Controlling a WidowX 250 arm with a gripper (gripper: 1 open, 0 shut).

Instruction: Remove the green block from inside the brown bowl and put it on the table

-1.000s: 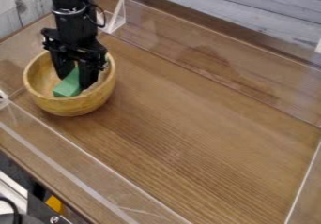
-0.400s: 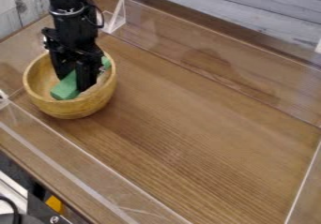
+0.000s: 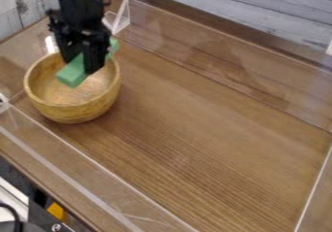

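Green block (image 3: 76,69): one unit, a bright green elongated bar, held tilted with its lower end toward the left of the frame and its middle between the gripper's fingers. It hangs above the interior of the brown bowl (image 3: 52,102), clear of the bowl floor as far as the view shows; its lower end overlaps the bowl's cavity in the picture, and its upper end shows as a green corner at the right side of the gripper. Gripper (image 3: 84,56): one unit, black, pointing downward from a black arm that enters at the top left of the frame. Its fingers are clamped on about the middle of the green block, one on each side, and stand partly apart to the block's width. Brown bowl: one unit, round, light tan wood with a thick rim, resting on the table (image 3: 208,129) near the left edge of the work area. Nothing lies on the visible part of its floor. Table: one brown wood-grain surface with a glossy finish. Clear acrylic walls (image 3: 220,42) border the table; panels are visible along the back and along the front edge.
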